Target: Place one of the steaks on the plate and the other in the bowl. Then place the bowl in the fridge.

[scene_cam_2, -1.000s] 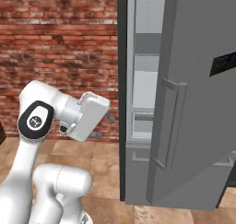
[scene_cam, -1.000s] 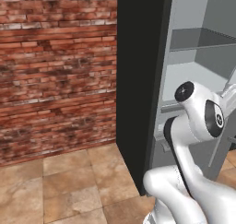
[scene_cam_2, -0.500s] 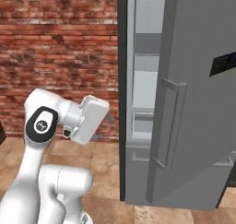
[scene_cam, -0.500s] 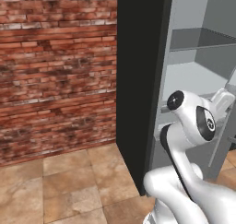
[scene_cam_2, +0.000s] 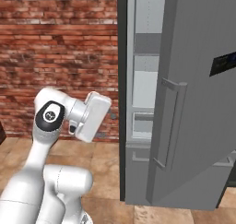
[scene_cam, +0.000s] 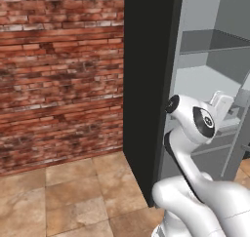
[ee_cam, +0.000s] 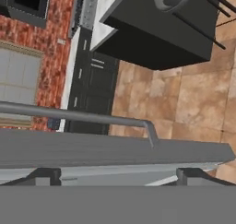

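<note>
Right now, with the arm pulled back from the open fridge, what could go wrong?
1. The fridge door stands open beside the arm; a swing to that side might clip its handle.
2. The hand view looks over the door's edge at close range, so the open gripper may brush it.
3. No bowl shows on the shelves in these views, so I cannot tell whether it is inside; shutting the fridge now could be premature.
</note>
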